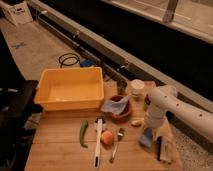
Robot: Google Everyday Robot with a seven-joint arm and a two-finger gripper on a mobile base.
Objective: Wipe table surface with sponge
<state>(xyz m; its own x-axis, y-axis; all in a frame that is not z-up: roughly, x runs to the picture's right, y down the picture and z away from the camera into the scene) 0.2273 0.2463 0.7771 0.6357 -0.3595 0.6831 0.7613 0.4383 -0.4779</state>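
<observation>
So here's where I'm at: the gripper (pixel 149 133) is down at the near right part of the table surface (pixel 55 150), fingers pressed together on the blue sponge (pixel 146 139). The sponge sits at the wood or just above it, I can't tell which. It looks a bit tilted rather than flat.

Progress-wise, I'd say the pickup is done and the actual wiping is barely going, if at all. Nothing on the wood shows me a cleaned patch.

The annoying part is the clutter. There's a tan block (pixel 163 149) just right of the sponge, and a fork (pixel 116 145) and a peach (pixel 107 137) to the left. A bowl (pixel 123 112) with a cloth (pixel 114 105) sits further back, and the yellow tub (pixel 70 90) takes the far left. My guess is I only get short strokes in that gap, and most of the table is left to do.
</observation>
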